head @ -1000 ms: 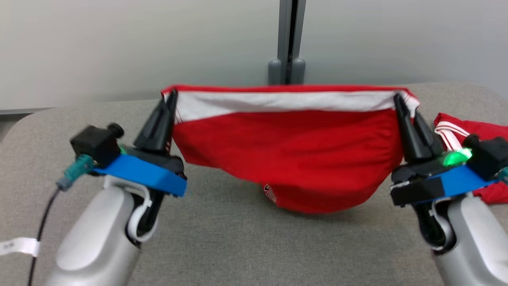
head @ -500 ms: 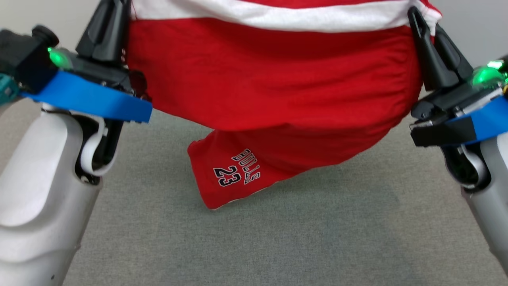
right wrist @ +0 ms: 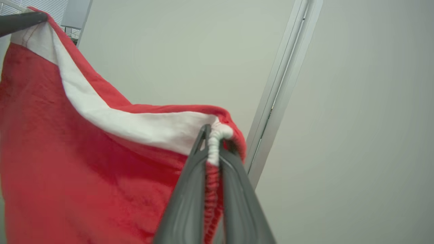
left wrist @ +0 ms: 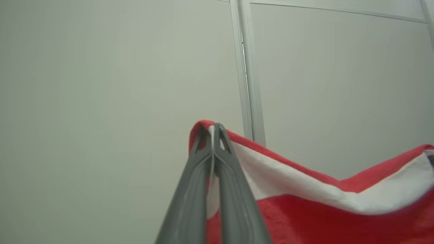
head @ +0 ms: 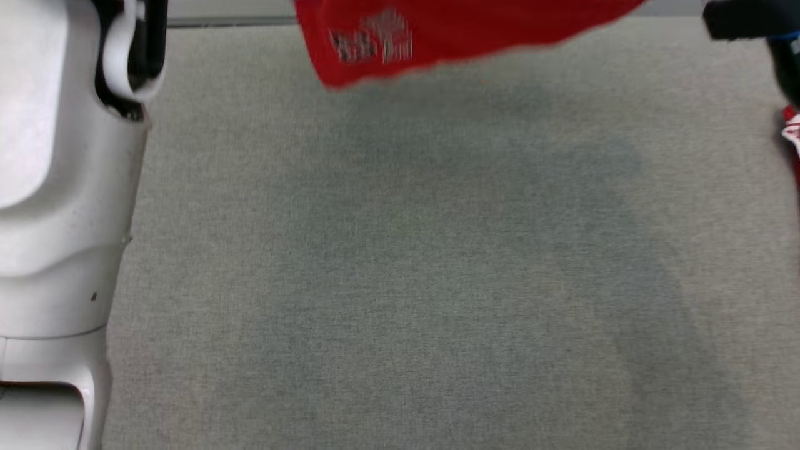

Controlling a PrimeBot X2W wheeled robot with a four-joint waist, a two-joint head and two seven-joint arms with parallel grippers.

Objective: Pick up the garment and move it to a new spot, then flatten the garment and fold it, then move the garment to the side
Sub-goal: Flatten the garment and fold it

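Left jaws: clamped shut on 1 waistband corner of the red fabric shorts with white band (left wrist: 322,220).
Right jaws: pinched shut on the opposite corner.
Position: shorts hang between them, hem above grey fabric tabletop (head: 400,281).

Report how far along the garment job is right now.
Done: the pickup. The red garment appears to hang clear of the grey surface. In hand: the carry to a new spot, with the left pincer and right pincer each shut on an end of the white-banded waistband, which spans between them. Left: laying it down, flattening, folding, and moving it aside.
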